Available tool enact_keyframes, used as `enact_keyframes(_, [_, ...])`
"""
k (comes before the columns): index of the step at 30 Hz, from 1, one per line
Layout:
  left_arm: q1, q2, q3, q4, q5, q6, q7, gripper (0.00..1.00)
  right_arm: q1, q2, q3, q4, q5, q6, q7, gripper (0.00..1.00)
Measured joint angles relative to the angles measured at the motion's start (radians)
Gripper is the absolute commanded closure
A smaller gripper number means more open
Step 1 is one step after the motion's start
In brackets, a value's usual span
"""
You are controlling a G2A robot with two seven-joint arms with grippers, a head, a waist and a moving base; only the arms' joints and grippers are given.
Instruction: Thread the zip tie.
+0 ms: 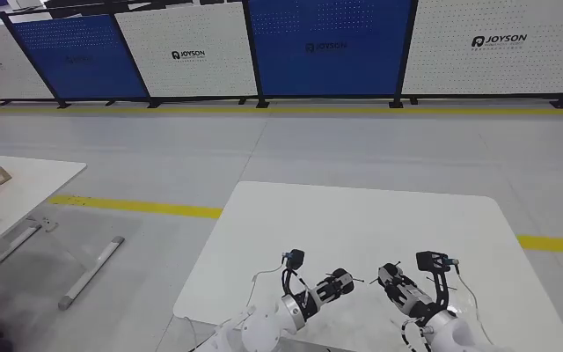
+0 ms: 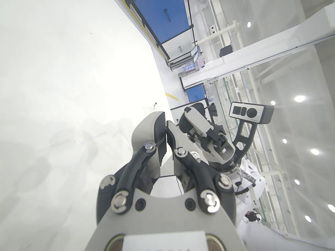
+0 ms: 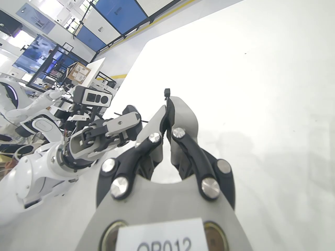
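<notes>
Zip ties, two, one each in left gripper (image 2: pixel 166 124), right gripper (image 3: pixel 166 107).

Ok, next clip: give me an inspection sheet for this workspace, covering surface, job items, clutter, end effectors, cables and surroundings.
Surface: white rounded-corner table, with both arms over its near edge.
Job's things: two thin black plastic zip ties, one gripped by each arm, the head of one jutting past the right fingertips.
Clutter: nothing seen.
End effectors: left end effector shut on one tie's strip; right end effector shut just below the other's head; they face each other, apart.
Cables: thin white cable loops beside the left wrist.
Surroundings: blue and white perforated panels, yellow floor line, second white table.
</notes>
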Motion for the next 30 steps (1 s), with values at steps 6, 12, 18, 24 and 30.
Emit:
enact_keyframes(6, [0.002, 0.003, 0.003, -0.004, 0.047, 0.008, 0.003, 1.00, 0.000, 0.000, 0.000, 0.000, 0.000, 0.000, 0.000, 1.00])
enact_keyframes(12, [0.002, 0.002, 0.003, -0.004, 0.046, 0.008, 0.003, 1.00, -0.003, -0.003, -0.006, 0.007, -0.005, -0.010, -0.016, 1.00])
enact_keyframes(18, [0.002, 0.002, 0.003, -0.004, 0.046, 0.008, 0.003, 1.00, 0.011, -0.010, -0.032, 0.018, -0.032, 0.002, -0.003, 1.00])
enact_keyframes(24, [0.002, 0.002, 0.003, -0.004, 0.046, 0.008, 0.003, 1.00, 0.024, -0.015, -0.043, 0.024, -0.039, 0.017, 0.011, 1.00])
enact_keyframes(30, [0.001, 0.001, 0.004, -0.002, 0.040, 0.010, 0.011, 1.00, 0.024, -0.015, -0.043, 0.024, -0.039, 0.017, 0.011, 1.00])
